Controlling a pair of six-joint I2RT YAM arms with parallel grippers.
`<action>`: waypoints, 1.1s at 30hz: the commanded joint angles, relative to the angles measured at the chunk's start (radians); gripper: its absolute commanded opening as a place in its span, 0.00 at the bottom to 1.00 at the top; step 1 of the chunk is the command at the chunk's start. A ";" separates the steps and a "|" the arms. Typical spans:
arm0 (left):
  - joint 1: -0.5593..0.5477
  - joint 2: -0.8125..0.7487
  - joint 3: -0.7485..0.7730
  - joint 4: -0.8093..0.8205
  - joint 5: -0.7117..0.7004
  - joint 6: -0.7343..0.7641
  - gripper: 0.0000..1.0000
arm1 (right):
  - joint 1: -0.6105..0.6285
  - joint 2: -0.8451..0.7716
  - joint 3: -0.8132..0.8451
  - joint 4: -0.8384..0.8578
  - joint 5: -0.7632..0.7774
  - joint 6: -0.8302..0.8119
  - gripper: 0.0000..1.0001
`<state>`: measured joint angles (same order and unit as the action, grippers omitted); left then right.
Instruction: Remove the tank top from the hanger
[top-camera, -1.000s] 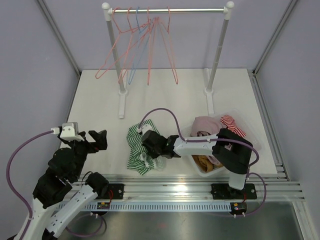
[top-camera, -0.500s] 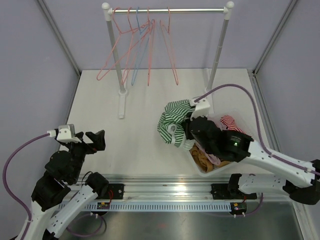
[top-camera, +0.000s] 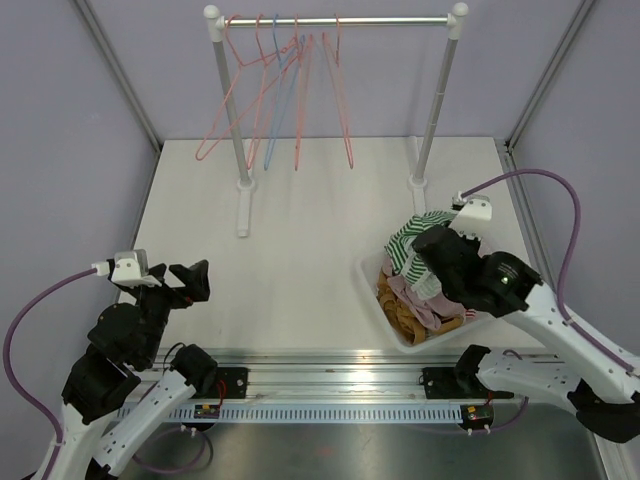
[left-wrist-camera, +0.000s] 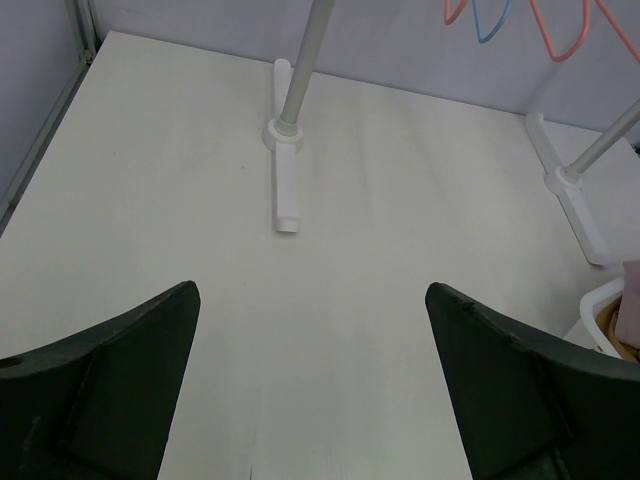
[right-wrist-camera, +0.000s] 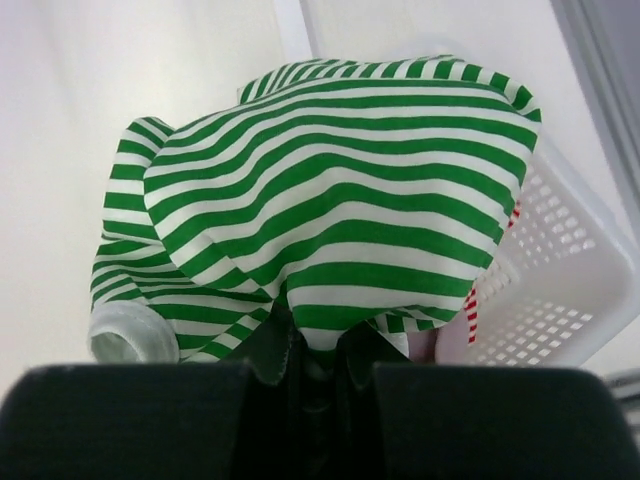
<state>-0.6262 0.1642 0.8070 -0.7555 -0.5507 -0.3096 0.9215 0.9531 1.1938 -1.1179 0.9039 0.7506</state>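
Over the white basket (right-wrist-camera: 560, 270), right gripper (right-wrist-camera: 318, 352) clamps the striped tank top (right-wrist-camera: 330, 200); left gripper (left-wrist-camera: 312, 370) stands wide open.

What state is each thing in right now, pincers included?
Tank top: bunched, no hanger seen in it, held above the basket.
Right pincer: shut on the tank top.
Left pincer: open, holding nothing.
Basket: upright, heaped with other clothes.
Hangers: bare, hanging on the rail.
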 joint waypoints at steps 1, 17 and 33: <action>0.002 -0.011 -0.008 0.048 -0.021 0.017 0.99 | -0.158 0.105 -0.123 0.128 -0.267 -0.025 0.00; 0.002 -0.008 -0.003 0.041 -0.051 0.009 0.99 | -0.220 0.468 -0.376 0.351 -0.685 0.108 0.09; 0.141 0.073 -0.009 0.076 0.004 0.038 0.99 | -0.220 0.043 -0.027 0.001 -0.356 -0.006 0.99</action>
<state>-0.5598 0.1837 0.8070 -0.7506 -0.5968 -0.3023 0.6937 1.0660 1.1034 -1.0660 0.4751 0.8101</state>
